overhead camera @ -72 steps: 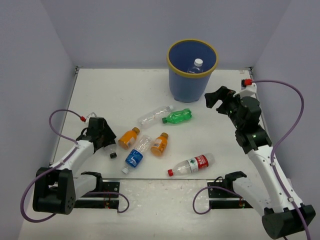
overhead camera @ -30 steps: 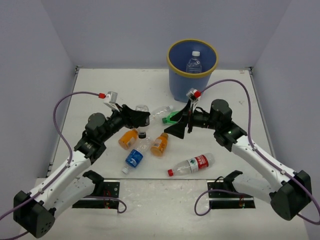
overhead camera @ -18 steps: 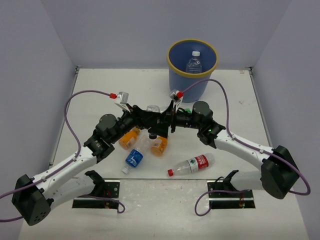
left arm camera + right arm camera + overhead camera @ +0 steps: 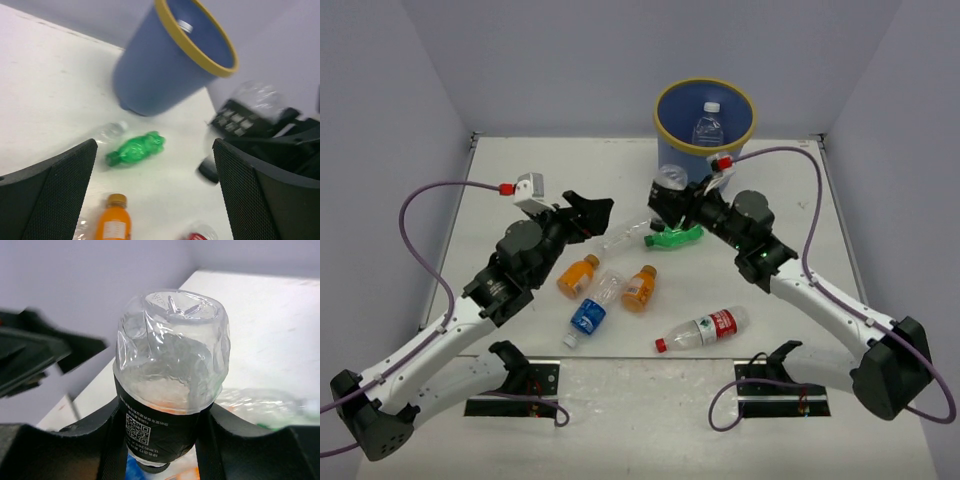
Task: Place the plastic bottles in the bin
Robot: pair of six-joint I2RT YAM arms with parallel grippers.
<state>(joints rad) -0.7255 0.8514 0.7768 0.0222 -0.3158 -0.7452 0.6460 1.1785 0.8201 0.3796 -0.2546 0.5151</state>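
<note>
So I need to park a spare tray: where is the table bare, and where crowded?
Bare: the far-left corner of the table, between the bin and the left hand; also the right part, behind the red-labelled bottle. Crowded: the middle, around the green bottle and orange bottles.

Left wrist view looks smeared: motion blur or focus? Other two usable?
Left wrist: likely motion blur; the bin and the green bottle are streaked, while its own fingers are crisp. Right wrist: the black-labelled bottle is sharp, with highlights on its crumpled clear end and a soft background. Top external: sharp, evenly lit, only faint shadows.
</note>
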